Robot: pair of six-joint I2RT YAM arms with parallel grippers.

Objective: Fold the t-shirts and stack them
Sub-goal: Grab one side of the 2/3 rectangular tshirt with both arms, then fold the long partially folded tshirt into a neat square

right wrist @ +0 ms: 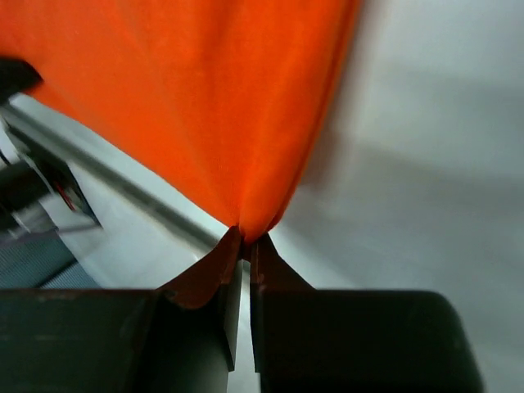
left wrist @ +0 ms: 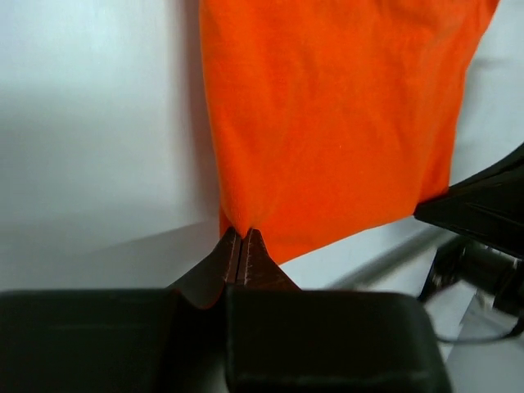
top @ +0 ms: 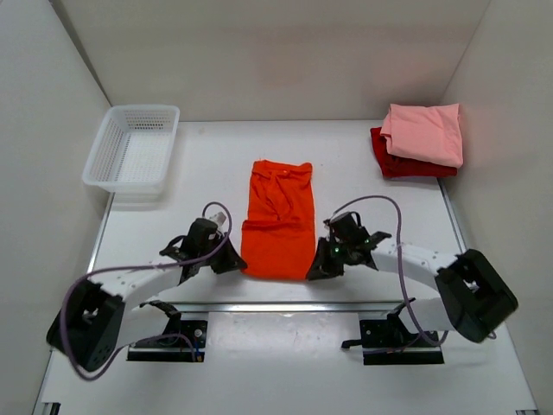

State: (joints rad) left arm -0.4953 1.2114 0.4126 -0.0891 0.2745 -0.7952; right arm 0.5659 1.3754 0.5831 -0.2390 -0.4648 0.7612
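The orange t-shirt lies flat in the middle of the white counter, its collar toward 12 o'clock and its hem toward 6 o'clock. It looks already folded into a long narrow shape.

The left end effector is at the 7 o'clock corner of this shirt. In the left wrist view its two fingers are pressed together, and a small pinch of the orange cloth is caught between the tips, at the corner of the hem. The cloth rises a little into a point there.

The right end effector is at the 5 o'clock corner of the same shirt. In the right wrist view its fingers are also closed nearly together, with only a thin gap lower down, and they hold the other hem corner, which gathers into folds at the tips.

At 2 o'clock on the counter the pink t-shirt lies folded on top of the dark red t-shirt, well apart from the orange one. At 10 o'clock stands a white mesh basket.
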